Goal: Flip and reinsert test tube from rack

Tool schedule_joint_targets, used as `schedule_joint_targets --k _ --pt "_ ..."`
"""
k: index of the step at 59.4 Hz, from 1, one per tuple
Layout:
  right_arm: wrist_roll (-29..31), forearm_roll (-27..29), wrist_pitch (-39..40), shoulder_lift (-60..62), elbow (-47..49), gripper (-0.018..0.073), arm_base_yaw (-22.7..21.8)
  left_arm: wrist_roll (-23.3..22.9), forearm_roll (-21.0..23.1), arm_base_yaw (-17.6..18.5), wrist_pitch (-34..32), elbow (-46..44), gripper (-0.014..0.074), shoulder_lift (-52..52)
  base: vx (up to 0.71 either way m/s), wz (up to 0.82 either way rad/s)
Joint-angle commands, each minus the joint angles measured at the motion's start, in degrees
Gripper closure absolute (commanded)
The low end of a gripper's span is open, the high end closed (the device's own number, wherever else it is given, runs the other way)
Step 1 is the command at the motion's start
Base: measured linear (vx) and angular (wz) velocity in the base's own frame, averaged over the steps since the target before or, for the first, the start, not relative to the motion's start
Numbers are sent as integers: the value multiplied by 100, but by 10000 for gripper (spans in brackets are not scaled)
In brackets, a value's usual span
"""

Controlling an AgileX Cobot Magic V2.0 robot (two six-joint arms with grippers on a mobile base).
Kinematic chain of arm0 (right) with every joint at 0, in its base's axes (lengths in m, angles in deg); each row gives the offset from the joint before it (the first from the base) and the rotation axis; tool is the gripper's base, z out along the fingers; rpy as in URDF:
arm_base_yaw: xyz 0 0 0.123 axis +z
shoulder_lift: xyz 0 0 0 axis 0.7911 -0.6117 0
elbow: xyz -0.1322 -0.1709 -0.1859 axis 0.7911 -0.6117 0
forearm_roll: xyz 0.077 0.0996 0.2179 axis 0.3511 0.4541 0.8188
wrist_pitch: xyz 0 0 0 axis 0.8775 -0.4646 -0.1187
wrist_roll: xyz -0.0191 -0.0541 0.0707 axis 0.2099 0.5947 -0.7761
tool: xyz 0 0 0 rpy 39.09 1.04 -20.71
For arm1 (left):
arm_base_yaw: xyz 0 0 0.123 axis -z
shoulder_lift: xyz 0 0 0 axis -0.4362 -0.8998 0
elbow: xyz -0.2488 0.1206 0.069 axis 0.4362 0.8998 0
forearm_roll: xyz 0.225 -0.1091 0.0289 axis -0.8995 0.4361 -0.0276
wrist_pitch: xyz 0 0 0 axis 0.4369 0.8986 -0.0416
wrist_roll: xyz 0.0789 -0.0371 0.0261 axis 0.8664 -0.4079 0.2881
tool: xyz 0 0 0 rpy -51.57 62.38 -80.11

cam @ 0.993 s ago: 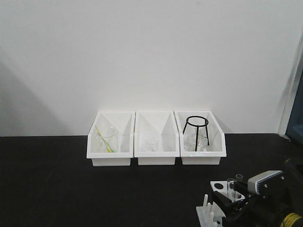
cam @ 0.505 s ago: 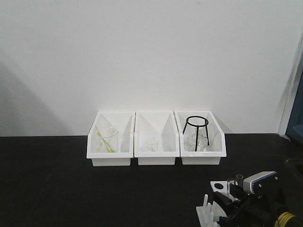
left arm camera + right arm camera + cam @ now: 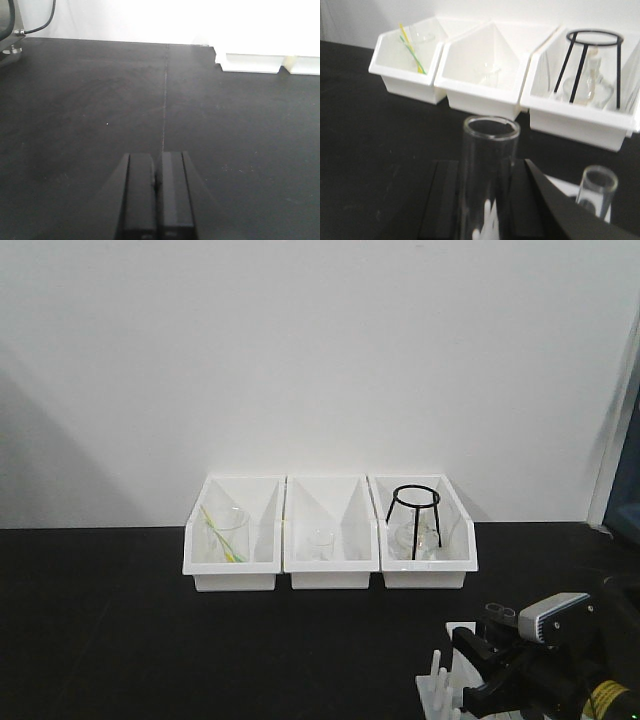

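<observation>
Right jaws clamp the test tube [image 3: 487,165] upright, open rim up, at the rack [image 3: 441,687]; its lower end is hidden. A second tube [image 3: 596,186] stands just beside. Left jaws are pressed together over the black table [image 3: 75,100].

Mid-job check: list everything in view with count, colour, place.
bins: three, white, row at table's back
beaker: one, clear, left bin
sticks: two, yellow and green, in left beaker
small beaker: one, clear, middle bin
tripod stand: one, black, right bin
flask: one, clear, right bin
rack: one, white, front right, mostly hidden
test tube: one, clear, rim up, at the rack
second tube: one, clear, beside it
table: one, black
left gripper: shut, over table
right gripper: flanks the test tube, grip unclear
</observation>
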Motion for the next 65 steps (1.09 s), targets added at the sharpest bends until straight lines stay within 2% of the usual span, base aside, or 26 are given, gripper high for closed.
schedule_joint_targets --k 1,7,14,31,51,65 --pt "47 89 429 518 134 419 -19 1 25 41 -494 -1 603 65 0 0" --pt "-11 130 45 989 134 418 -19 1 25 41 -494 -1 603 65 0 0" --pt "-74 245 -763 1638 134 417 -19 1 25 41 -494 -1 603 65 0 0" --pt "-575 261 -2283 3007 134 412 -19 1 25 41 -494 -1 603 65 0 0" --pt "-1026 261 -2634 3724 140 407 -19 1 25 41 -494 -1 603 65 0 0" --pt "-1065 232 -2682 3866 144 403 -19 1 25 41 -494 -1 603 65 0 0"
